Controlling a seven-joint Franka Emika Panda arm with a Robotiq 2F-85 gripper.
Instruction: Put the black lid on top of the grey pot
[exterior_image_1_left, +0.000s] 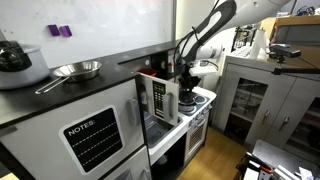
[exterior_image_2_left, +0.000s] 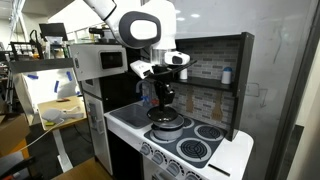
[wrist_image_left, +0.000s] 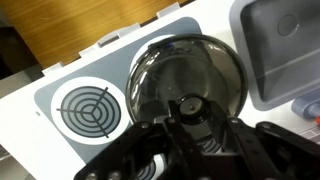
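The black lid (wrist_image_left: 186, 72), a dark-rimmed round lid with a black knob (wrist_image_left: 190, 105), lies over the grey pot (exterior_image_2_left: 166, 127) on the front burner of the white toy stove (exterior_image_2_left: 215, 150). In the wrist view the lid hides the pot. My gripper (wrist_image_left: 190, 118) comes straight down from above, its two fingers closed on either side of the knob. In both exterior views the gripper (exterior_image_2_left: 160, 98) (exterior_image_1_left: 187, 84) stands directly over the pot. I cannot tell whether the lid rests fully on the rim.
A grey sink basin (wrist_image_left: 282, 48) lies right beside the pot. A spiral burner (wrist_image_left: 90, 105) is on its other side. More burners (exterior_image_2_left: 192, 148) sit nearer the stove's back. A back panel with shelves (exterior_image_2_left: 218, 72) rises behind the stove. A steel pan (exterior_image_1_left: 76, 70) sits on the dark counter.
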